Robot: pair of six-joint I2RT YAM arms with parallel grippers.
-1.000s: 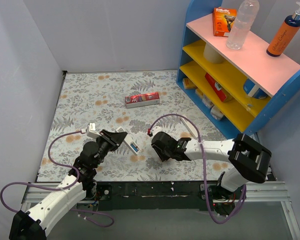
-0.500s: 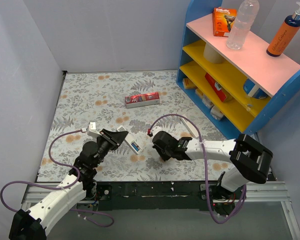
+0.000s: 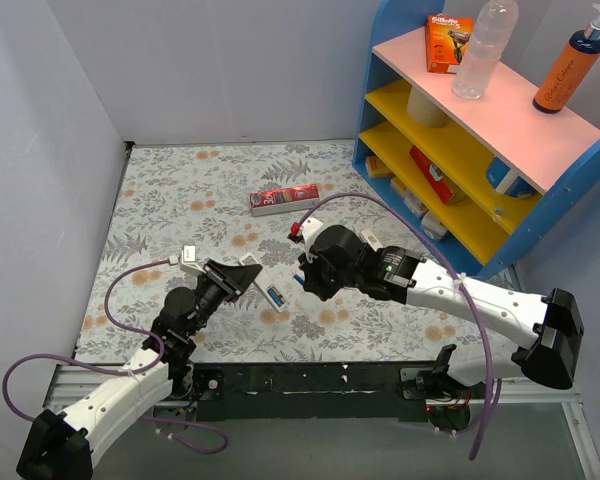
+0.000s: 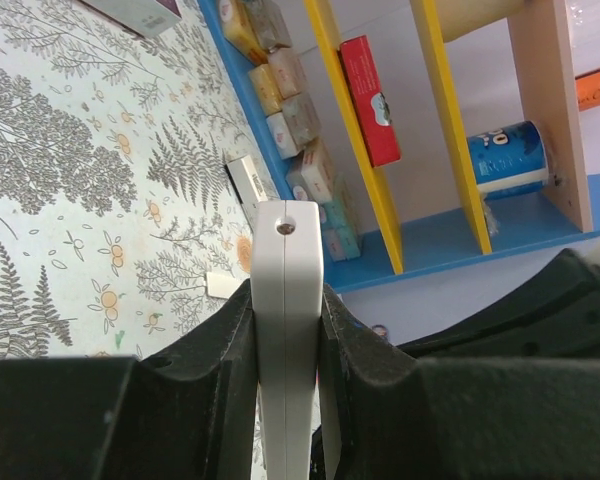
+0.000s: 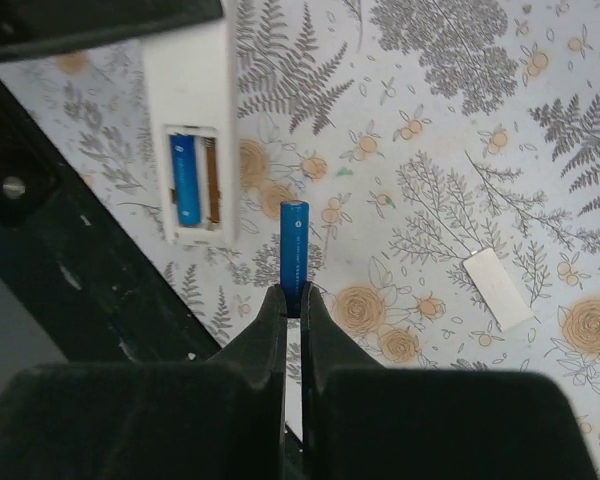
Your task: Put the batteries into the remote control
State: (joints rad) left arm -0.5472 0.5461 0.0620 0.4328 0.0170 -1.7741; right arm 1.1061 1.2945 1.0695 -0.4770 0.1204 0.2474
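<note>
Between the two arms, seemingly lifted off the floral bench (image 3: pixel 180 190): white remote control (image 5: pixel 190 110), clamped at one end between the left fingers (image 4: pixel 215 350), closed firmly on its body. Faces its open battery bay (image 5: pixel 195 180) toward the right wrist camera. Holds one blue battery (image 5: pixel 185 180) seated in the slot farther from the right arm; leaves the nearer slot bare, brassy contact strip showing.

Just beside the bay, apart from it: second blue battery (image 5: pixel 294 245), pinched at its lower end by the right fingers (image 5: pixel 268 330), drawn narrow around it, most of the length standing out past the tips. Points along the line of the fingers, long axis nearly parallel to the bay's own. Lies to the right of the bare slot in the right wrist view and a little short of it.

Looks like the insertion step, half the loading done. Calls for a sideways shift of the right arm toward the remote, a slight advance, then a press into the bare slot, with hardly any turning. Asks of the left only a steady hold. Cannot tell the polarity marks.

Farther out on the bench: small white oblong piece (image 5: pixel 497 290) lying flat, possibly the bay's cover. Toward the back: red carton (image 3: pixel 285 199). Off to the right: blue-and-yellow shelf unit (image 3: pixel 370 90).
</note>
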